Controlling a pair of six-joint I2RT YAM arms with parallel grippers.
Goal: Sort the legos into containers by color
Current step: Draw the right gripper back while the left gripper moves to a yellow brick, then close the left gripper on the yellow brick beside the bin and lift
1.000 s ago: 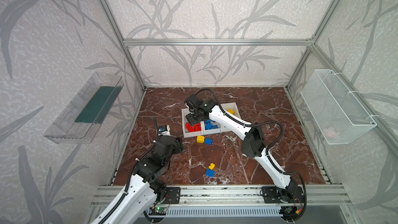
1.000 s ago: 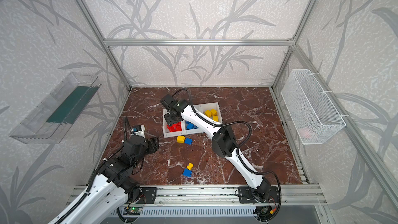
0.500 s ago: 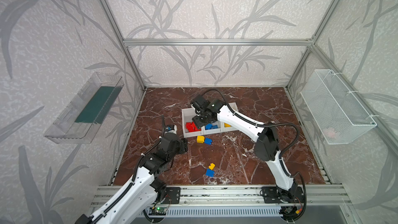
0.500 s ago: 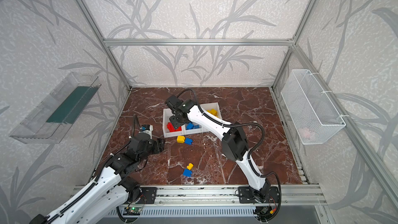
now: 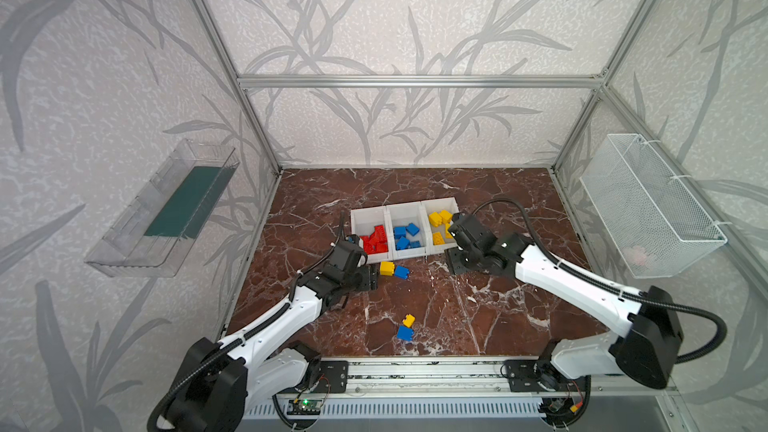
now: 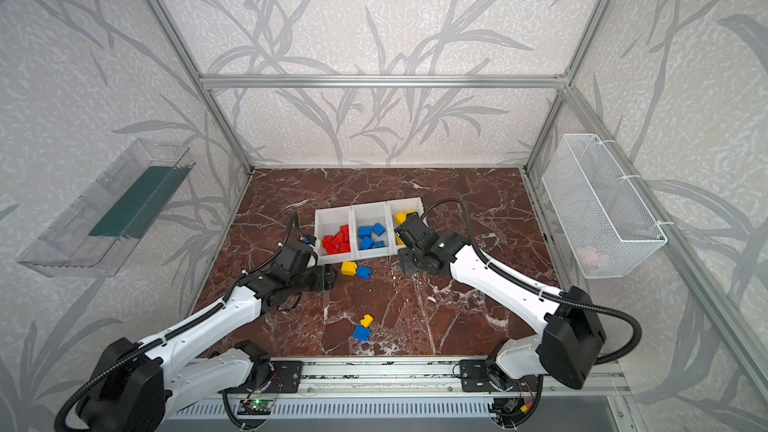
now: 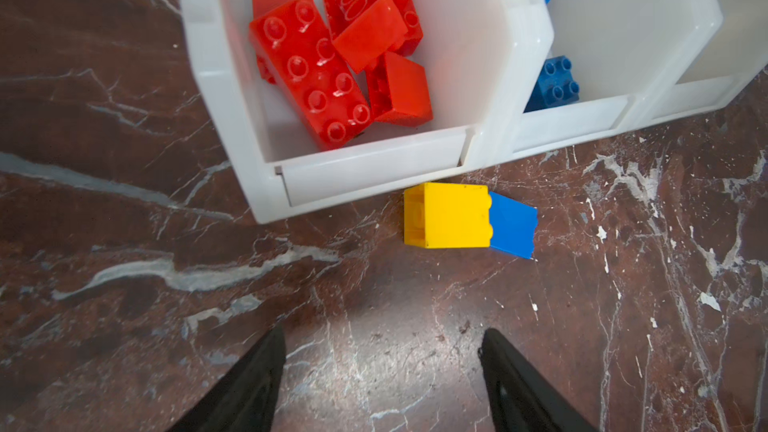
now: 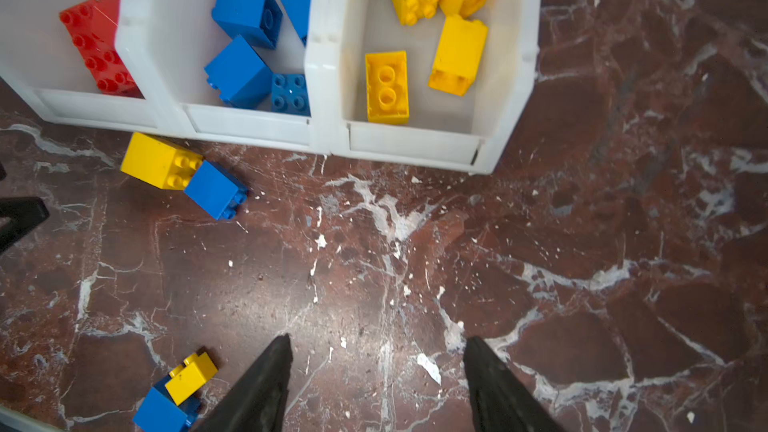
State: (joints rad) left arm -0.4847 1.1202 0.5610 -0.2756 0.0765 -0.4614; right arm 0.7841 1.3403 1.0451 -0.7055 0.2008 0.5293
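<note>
- The left gripper (image 7: 381, 340) has just come down and a little to the right and now hovers low just short of the joined pair in front of the bins. Its jaws have spread wider on the way in and hold nothing.
- Right behind that pair sits the red bin (image 7: 365, 168), already holding a heap of red bricks (image 7: 316, 72); no red is left out on the marble table (image 5: 457, 317).
- The target looks like the yellow brick (image 7: 446, 216) stuck end to end with the blue brick (image 7: 513, 226), lying on their sides and almost touching the red bin's front wall. Since they are two colours locked together, they probably need splitting before either can be binned.
- The blue bin (image 8: 249, 122) in the middle holds several blue pieces.
- Nearer the front edge lies the second pair, well apart from the bins: a small yellow piece (image 8: 191, 376) perched on a blue block (image 8: 160, 411), also unsorted.
- The yellow bin (image 8: 411, 141) on the right holds four yellow pieces.
- The right gripper (image 8: 376, 347) has swung back from over the red and blue bins and now sits in front of the yellow bin, jaws apart and empty. That clears the lane for the left arm, and it suggests a drop is just finished.
- Four bricks remain to sort.
</note>
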